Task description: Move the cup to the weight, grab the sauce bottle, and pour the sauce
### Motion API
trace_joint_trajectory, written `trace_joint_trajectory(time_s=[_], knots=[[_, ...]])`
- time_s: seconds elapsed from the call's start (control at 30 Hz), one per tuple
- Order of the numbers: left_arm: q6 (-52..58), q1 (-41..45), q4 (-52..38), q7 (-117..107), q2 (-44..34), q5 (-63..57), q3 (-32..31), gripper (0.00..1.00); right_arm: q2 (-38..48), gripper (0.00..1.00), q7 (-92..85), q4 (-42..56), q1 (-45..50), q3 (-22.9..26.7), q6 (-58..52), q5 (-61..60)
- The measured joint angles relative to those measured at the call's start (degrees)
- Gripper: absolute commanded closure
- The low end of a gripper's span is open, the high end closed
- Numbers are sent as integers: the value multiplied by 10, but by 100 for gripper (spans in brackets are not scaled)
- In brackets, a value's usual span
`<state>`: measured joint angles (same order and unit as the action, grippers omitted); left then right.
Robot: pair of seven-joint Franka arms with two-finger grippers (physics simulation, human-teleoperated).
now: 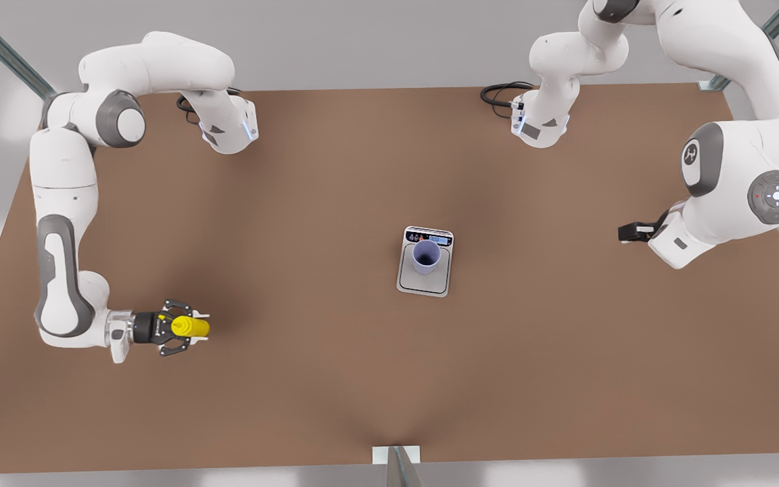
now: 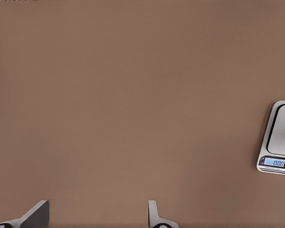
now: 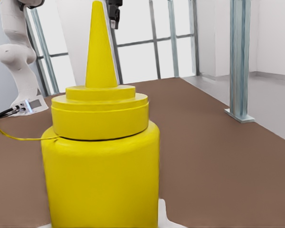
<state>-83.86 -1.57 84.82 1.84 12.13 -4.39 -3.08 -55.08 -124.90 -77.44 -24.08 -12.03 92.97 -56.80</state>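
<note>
Glossy yellow plastic sauce bottle (image 3: 100, 161); matt brown table (image 1: 308, 223); brushed-metal weight (image 1: 425, 262).

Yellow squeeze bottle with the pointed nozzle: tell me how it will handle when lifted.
The yellow squeeze bottle, a smooth cylinder, may slip or dent in the right gripper shut around it. Small, so likely light. Its squat body looks steady upright; on its side it would probably roll.

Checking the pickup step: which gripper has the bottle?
The right gripper, at the front view's left, is closed on the yellow bottle. The left gripper waits open and empty at the front view's right.
</note>
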Motion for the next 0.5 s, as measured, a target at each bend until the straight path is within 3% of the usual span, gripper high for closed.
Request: trace_joint_trajectory(time_s=[0.5], knots=[[9, -4, -2, 2, 1, 0, 0, 0, -30, 47, -54, 1, -5, 1, 17, -5]])
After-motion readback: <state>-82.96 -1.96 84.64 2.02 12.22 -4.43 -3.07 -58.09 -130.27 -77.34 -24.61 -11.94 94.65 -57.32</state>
